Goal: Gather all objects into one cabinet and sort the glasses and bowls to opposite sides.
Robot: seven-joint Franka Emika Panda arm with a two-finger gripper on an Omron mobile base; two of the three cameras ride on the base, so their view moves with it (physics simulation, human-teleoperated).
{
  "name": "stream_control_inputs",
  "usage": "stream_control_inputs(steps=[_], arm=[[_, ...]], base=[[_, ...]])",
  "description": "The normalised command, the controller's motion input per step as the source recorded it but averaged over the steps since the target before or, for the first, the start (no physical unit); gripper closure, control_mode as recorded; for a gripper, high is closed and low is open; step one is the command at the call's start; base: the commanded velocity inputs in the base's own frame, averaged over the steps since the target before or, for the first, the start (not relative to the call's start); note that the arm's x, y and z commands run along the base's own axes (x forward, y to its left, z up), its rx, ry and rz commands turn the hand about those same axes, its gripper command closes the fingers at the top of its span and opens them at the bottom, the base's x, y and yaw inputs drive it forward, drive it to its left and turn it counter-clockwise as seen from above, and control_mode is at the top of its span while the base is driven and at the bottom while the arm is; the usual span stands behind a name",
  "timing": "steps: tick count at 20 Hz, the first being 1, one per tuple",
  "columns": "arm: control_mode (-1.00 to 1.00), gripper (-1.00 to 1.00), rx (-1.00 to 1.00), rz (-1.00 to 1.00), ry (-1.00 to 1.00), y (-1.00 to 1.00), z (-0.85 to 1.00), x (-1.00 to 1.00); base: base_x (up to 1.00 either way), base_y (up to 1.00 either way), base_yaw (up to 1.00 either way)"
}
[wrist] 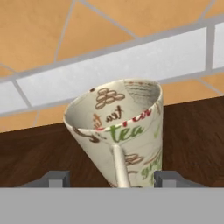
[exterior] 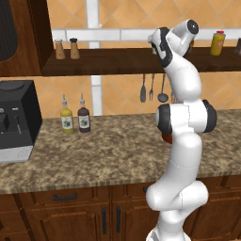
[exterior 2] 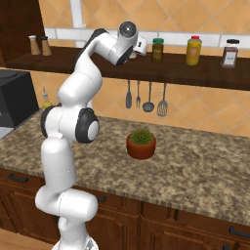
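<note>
Item: cream tapered cup printed with tea lettering [wrist: 120,131], standing on the dark wooden wall shelf [wrist: 192,131] against the tiled backsplash, between the two dark fingertips [wrist: 166,178] of the raised gripper [wrist: 111,179], apparently flanking for a grasp—closure on it cannot be told.

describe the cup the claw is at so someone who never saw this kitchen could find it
Find the long dark wooden shelf on the tiled wall above the stone counter. The robot's claw reaches up to its middle stretch, left of the dark jar and the yellow bottle. The cup stands between the fingertips: cream, tapered, open-topped, printed with "tea", unlike its capped neighbours.
</note>
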Motion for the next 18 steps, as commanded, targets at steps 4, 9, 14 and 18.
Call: stream_control_inputs(steps=[4,9,14,18], arm=[[-1.00,1.00,0.00,0.00,0.00,0.00,0.00,0.00],[-1.00,1.00,0.00,0.00,0.00,0.00,0.00,0.00],[-1.00,1.00,0.00,0.00,0.00,0.00,0.00,0.00],[-1.00,1.00,0.01,0.00,0.00,-0.03,0.00,0.00]], base=[[0.00,0.00,0.00],[0.00,0.00,0.00],[0.00,0.00,0.00],[0.00,0.00,0.00]])
